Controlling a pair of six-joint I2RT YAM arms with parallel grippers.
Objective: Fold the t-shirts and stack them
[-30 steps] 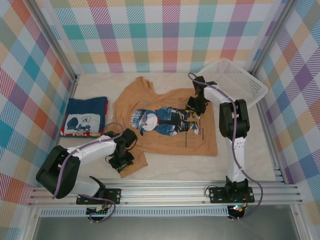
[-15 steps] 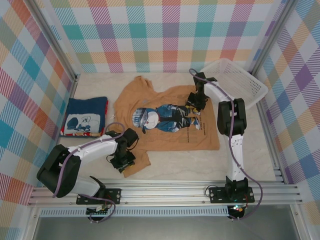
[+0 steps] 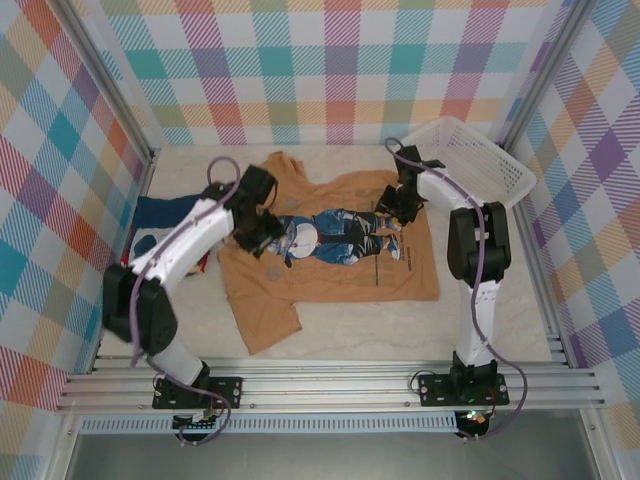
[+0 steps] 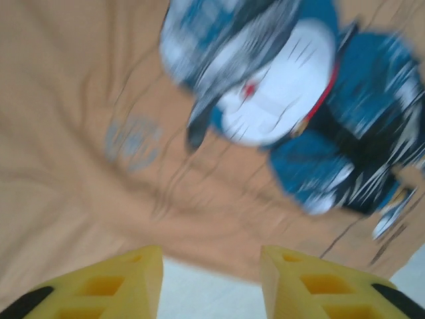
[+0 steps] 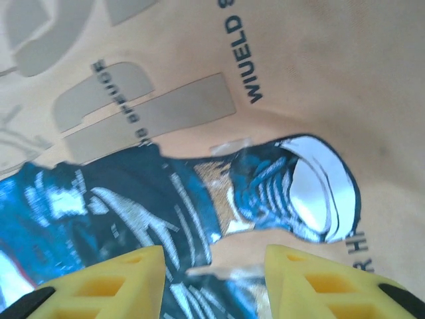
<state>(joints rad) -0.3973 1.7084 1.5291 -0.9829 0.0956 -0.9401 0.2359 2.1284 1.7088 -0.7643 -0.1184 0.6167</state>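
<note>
Tan shirt (image 3: pixel 340 280) lies flat mid-table; navy shirt (image 3: pixel 160 212) sits folded at left. Left gripper (image 3: pixel 256 232) and right gripper (image 3: pixel 391 211) hover over the tan shirt, jaws part-spread, empty. Advised: pinch opposite edges together and fold evenly.

Soft cloth on a smooth, pale tabletop (image 3: pixel 400 335).
I see the orange t-shirt (image 3: pixel 340 275) as matt, lightly creased knit, its print (image 5: pixel 133 206) carrying a faint sheen. The navy t-shirt (image 3: pixel 160 213) is matt cloth too. The basket (image 3: pixel 470 150) is white mesh plastic, and the rails (image 3: pixel 330 385) are dull metal.
</note>
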